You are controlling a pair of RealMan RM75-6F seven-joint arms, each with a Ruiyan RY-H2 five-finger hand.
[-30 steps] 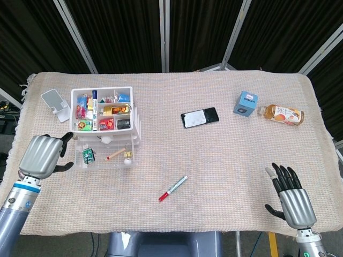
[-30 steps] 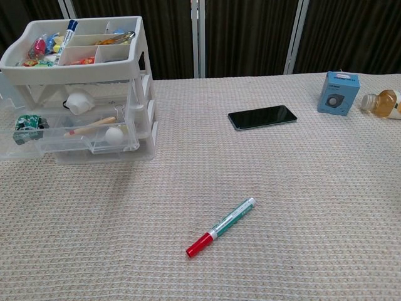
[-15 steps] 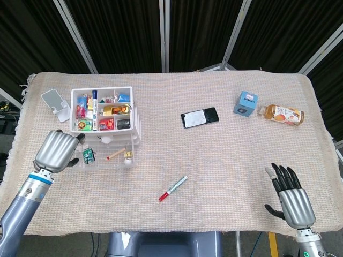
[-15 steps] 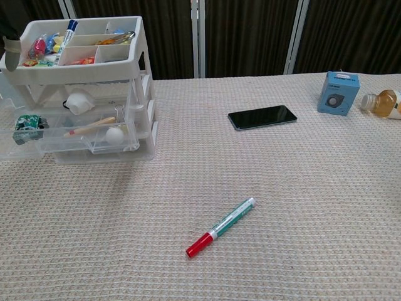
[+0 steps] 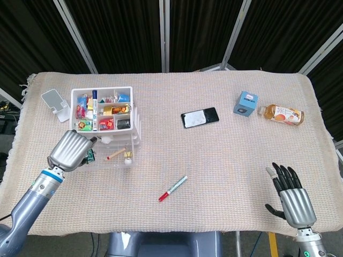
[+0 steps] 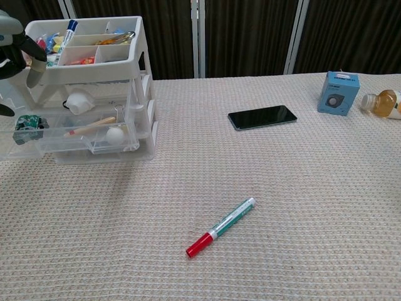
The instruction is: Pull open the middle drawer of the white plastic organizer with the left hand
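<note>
The white plastic organizer (image 5: pixel 106 115) (image 6: pixel 88 75) stands at the table's left, its top tray full of small items. A clear drawer (image 5: pixel 110 156) (image 6: pixel 69 135) sticks out toward the front, holding a green item, a pencil and a white ball. Above it, another drawer with a white cap (image 6: pixel 78 100) sits pushed in. My left hand (image 5: pixel 72 150) (image 6: pixel 15 44) hovers at the organizer's front left corner with its fingers curled and nothing in them. In the chest view its fingertips are level with the top tray. My right hand (image 5: pixel 291 197) rests open near the front right edge.
A red-capped marker (image 5: pixel 172 188) (image 6: pixel 220 227) lies in front of centre. A black phone (image 5: pixel 199 117) (image 6: pixel 262 116) lies mid-table. A blue box (image 5: pixel 245 103) (image 6: pixel 338 93) and a bottle (image 5: pixel 281 114) (image 6: pixel 383 102) are at the far right. A white stand (image 5: pixel 55 103) sits left of the organizer.
My left hand has moved right and forward from the table's left edge to the organizer's front left corner, entering the chest view. The right hand and the drawers have not moved.
</note>
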